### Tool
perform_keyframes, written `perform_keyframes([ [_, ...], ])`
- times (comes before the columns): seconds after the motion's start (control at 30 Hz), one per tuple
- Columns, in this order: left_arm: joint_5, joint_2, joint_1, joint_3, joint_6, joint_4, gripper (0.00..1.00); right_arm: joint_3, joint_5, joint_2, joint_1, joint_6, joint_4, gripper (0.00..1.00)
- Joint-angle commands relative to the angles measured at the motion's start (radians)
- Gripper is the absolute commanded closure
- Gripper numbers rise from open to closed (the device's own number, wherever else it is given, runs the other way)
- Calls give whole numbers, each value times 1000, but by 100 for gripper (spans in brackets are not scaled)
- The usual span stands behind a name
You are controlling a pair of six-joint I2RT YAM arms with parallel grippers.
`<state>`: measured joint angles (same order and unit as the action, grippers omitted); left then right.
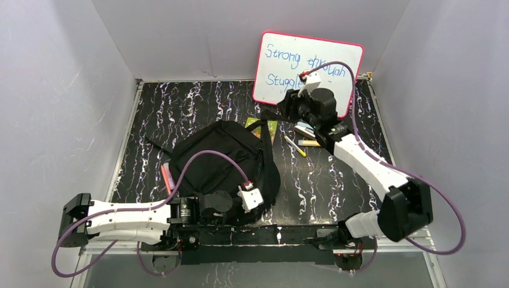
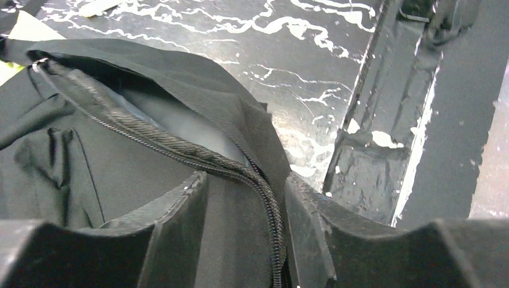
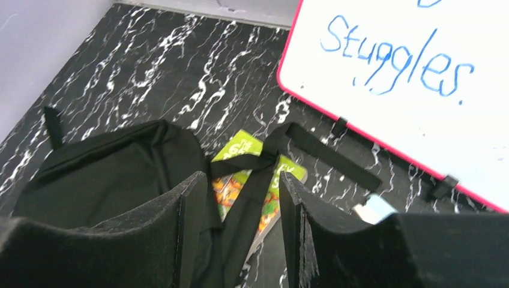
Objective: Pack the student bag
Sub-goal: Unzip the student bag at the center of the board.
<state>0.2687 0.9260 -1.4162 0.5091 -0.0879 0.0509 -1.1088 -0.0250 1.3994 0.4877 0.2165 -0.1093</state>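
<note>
The student bag [image 1: 219,162] is a black backpack lying left of the table's middle. My left gripper [image 1: 228,205] is at the bag's near edge. In the left wrist view it [image 2: 246,180] is open around a fold of the bag's fabric [image 2: 90,162] beside the zip [image 2: 180,153], and the zip gapes onto grey lining [image 2: 180,123]. My right gripper [image 1: 283,111] hangs open above the bag's far end. In the right wrist view it [image 3: 243,177] stands over a black strap [image 3: 324,150] that runs between the jaws without touching them. The bag's top [image 3: 120,168] is towards me.
A green picture book [image 1: 259,127] lies under the strap, also in the right wrist view [image 3: 237,147]. A pink-framed whiteboard [image 1: 306,66] leans on the back wall. Pens [image 1: 295,146] and an eraser [image 1: 305,131] lie right of the book. Orange pens [image 1: 165,177] lie left of the bag.
</note>
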Motion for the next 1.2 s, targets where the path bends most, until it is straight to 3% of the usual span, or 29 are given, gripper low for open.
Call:
perform_keyframes([
  [0.0,145,-58,-3,-12,68,85,48,100,18,-108,8,70,37,43],
  [0.07,229,-84,-2,-4,117,84,41,132,19,-151,9,89,67,42],
  [0.2,401,-139,-1,26,201,77,39,178,75,-213,9,149,129,40],
  [0.4,477,-163,4,38,283,139,38,241,156,-258,9,247,181,39],
  [0.57,496,-74,16,86,401,95,37,298,202,-292,10,372,216,34],
  [0.73,462,38,47,158,487,21,36,364,214,-328,38,465,245,33],
  [1.03,173,135,263,244,599,-148,40,386,168,-384,77,490,291,33],
  [1.17,95,150,290,262,591,-157,44,384,164,-387,78,488,297,33],
])
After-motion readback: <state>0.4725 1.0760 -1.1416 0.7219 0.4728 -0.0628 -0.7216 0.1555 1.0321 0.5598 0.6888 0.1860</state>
